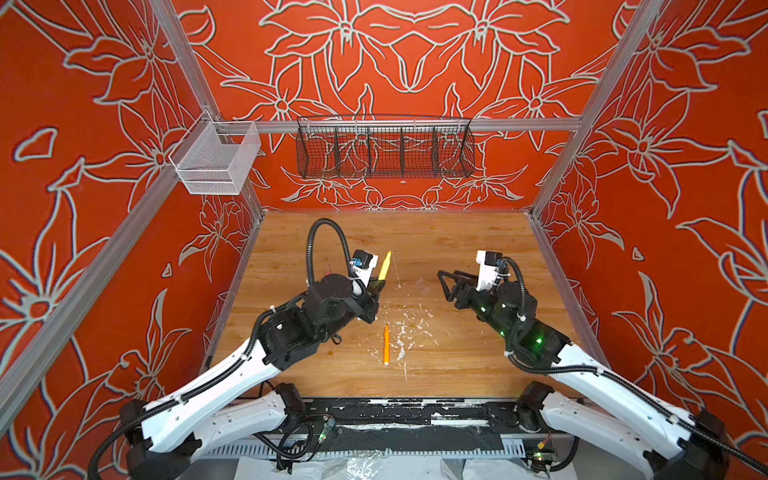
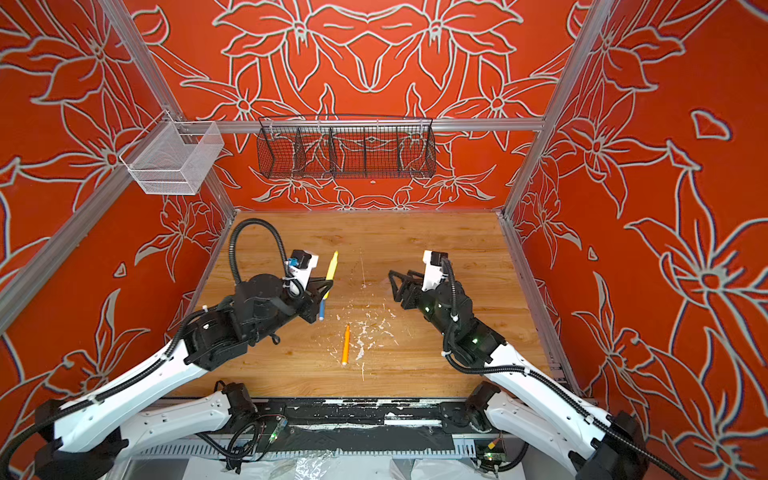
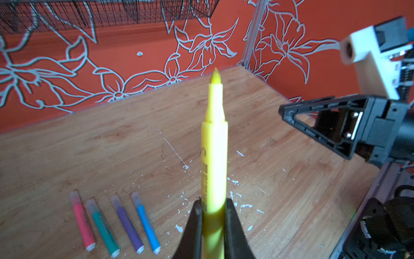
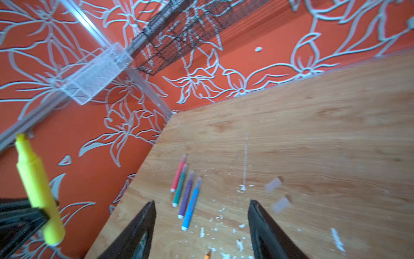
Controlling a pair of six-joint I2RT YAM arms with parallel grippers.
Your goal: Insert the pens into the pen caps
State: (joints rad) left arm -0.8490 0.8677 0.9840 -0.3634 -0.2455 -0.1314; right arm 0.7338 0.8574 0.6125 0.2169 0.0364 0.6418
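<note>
My left gripper [image 3: 212, 206] is shut on a yellow pen [image 3: 215, 145], held above the table with its bare tip pointing away; both top views show the pen [image 1: 385, 266] [image 2: 331, 270]. The right gripper [image 4: 201, 206] is open and empty, facing the left gripper [image 1: 378, 284] across the middle. Two loose clear pen caps [image 4: 273, 185] [image 4: 281, 204] lie on the wood beyond the right gripper's fingers. An uncapped orange pen [image 1: 386, 345] lies near the table's front centre. Pink [image 3: 81, 222], green [image 3: 103, 228], purple [image 3: 127, 224] and blue [image 3: 145, 222] pens lie side by side, each wearing a cap.
White paint flecks [image 1: 403, 328] speckle the wooden table [image 1: 457, 241]. A black wire basket [image 1: 384, 149] hangs on the back wall and a white mesh basket [image 1: 216, 158] on the left rail. Red patterned walls enclose three sides.
</note>
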